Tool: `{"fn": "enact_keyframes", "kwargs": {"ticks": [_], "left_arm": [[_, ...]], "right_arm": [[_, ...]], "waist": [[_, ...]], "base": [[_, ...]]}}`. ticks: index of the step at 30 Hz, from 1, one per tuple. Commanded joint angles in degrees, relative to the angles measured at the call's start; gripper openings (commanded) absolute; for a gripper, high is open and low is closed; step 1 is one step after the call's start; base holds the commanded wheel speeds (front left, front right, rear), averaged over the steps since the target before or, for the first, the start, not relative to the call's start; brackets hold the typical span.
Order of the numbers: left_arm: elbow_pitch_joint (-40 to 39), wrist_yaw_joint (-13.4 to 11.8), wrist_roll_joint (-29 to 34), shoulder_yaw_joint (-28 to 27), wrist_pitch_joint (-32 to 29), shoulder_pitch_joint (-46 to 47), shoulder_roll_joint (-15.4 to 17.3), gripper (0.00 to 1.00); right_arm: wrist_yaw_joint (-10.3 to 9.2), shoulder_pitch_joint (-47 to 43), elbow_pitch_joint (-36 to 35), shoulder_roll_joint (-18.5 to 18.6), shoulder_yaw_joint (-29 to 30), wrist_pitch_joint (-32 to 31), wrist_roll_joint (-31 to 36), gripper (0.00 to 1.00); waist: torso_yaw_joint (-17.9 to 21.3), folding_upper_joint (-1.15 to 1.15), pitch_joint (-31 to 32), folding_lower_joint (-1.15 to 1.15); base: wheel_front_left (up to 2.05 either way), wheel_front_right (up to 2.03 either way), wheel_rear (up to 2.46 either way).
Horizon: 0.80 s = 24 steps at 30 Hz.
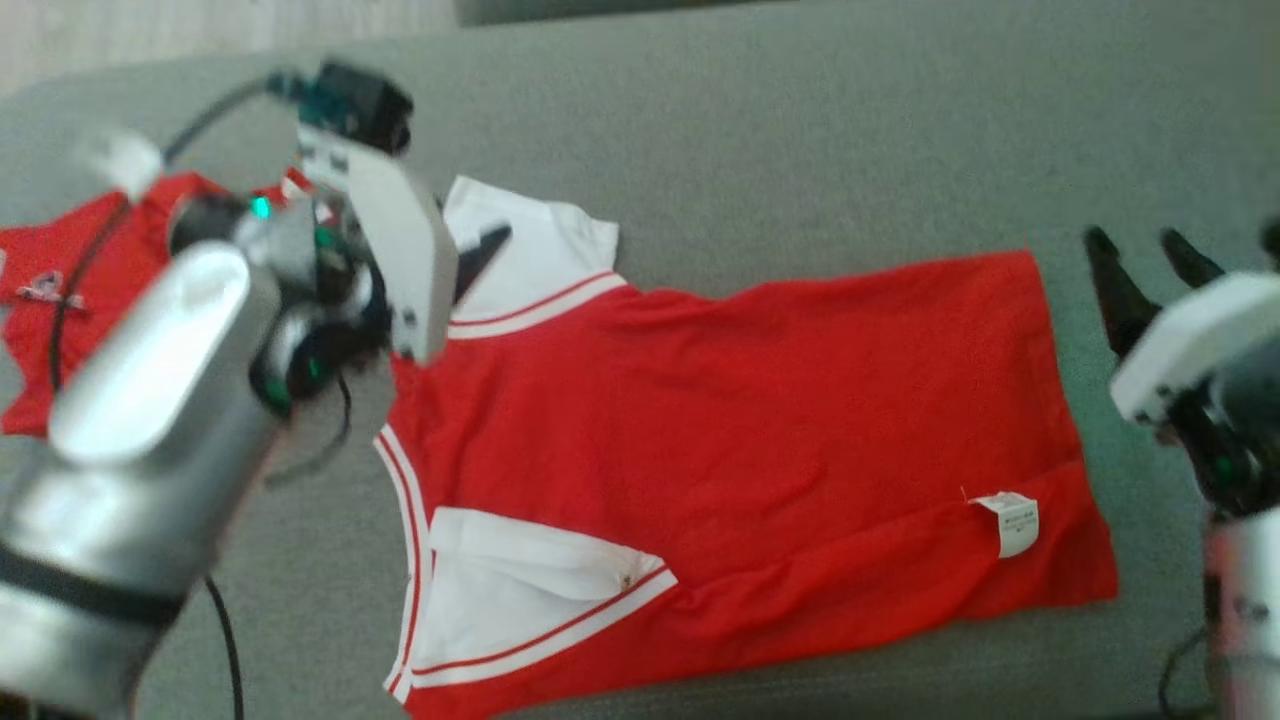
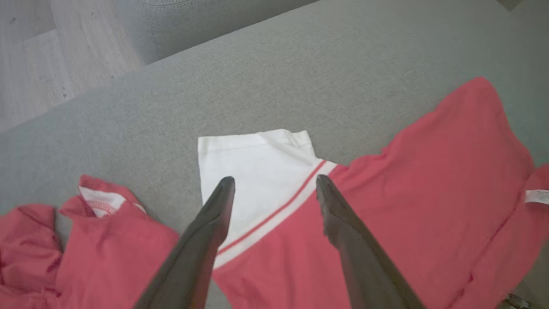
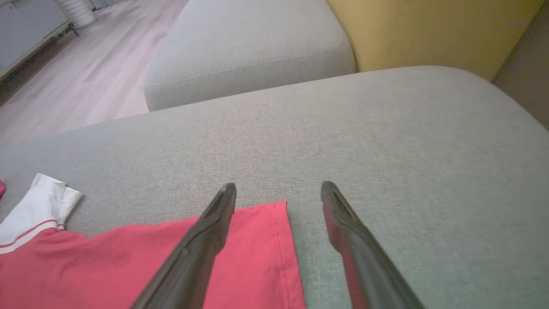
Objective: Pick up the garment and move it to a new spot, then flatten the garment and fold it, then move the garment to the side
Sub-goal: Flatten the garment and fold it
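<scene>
Head view: we are looking down at the garment (image 1: 740,420), a red shirt with white sleeves, which is lying spread out on the grey cushion (image 1: 800,130). Its long axis is running across our front, with collar and sleeves toward our left and the hem toward our right. A white label (image 1: 1017,520) is showing near the hem. A second red garment (image 1: 60,290) is lying crumpled further left, apart from the shirt.

The left gripper (image 2: 274,179) is hovering over the far white sleeve (image 2: 266,154) with its fingers spread wide and pinching nothing. The right gripper (image 3: 279,184) is likewise spread and empty, and it is hanging over the far hem corner (image 3: 274,214), with one finger above red cloth and the other above bare cushion.

So each arm is sitting at its own end of the shirt — left nearer the sleeves, right nearer the hem. We are judging the shirt flat enough, so folding is coming up. Both grippers are lining up along the far edge, which is suggesting a fold toward us across the long axis.
</scene>
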<state>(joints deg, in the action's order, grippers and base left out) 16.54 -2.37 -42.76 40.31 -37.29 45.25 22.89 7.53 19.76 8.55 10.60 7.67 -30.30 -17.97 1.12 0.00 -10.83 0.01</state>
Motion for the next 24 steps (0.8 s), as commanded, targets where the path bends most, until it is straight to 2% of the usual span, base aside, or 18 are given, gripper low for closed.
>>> {"fn": "enact_keyframes", "kwargs": {"ticks": [1,5,6,12,20,24], "left_arm": [[2.7,1.7,1.7,-1.7,-0.4,6.4,1.0,1.00],[13.0,4.0,3.3,-0.7,-0.3,13.4,-1.1,1.00],[13.0,4.0,3.3,-0.7,-0.3,13.4,-1.1,1.00],[25.1,5.9,4.7,-0.1,2.8,19.7,-3.5,1.00],[35.8,7.1,5.5,0.3,5.8,24.5,-5.0,1.00],[39.2,8.4,4.9,1.3,5.2,25.0,-6.0,1.00]], "right_arm": [[-0.04,4.4,1.7,1.6,-2.7,-0.3,-1.4,1.00],[-0.04,11.1,10.9,3.3,-6.7,-0.3,-3.4,1.00],[-0.04,11.1,10.9,3.3,-6.7,-0.3,-3.4,1.00],[-0.04,18.1,20.7,4.3,-12.8,1.6,-6.5,1.00],[-0.04,21.8,26.7,4.6,-20.4,4.4,-11.1,1.00],[-0.04,22.3,28.7,4.7,-23.6,5.5,-13.0,1.00]], "waist": [[1.4,0.00,-3.9,-0.01],[2.1,0.00,-7.7,-0.01],[2.1,0.00,-7.7,-0.01],[3.1,0.00,-11.6,-0.01],[5.2,0.00,-14.3,-0.01],[5.7,0.00,-14.2,-0.01]], "base": [[0.00,0.00,0.00],[0.00,0.00,0.00],[0.00,0.00,0.00],[0.00,0.00,0.00],[0.00,0.00,0.00],[0.00,0.00,0.00]]}}
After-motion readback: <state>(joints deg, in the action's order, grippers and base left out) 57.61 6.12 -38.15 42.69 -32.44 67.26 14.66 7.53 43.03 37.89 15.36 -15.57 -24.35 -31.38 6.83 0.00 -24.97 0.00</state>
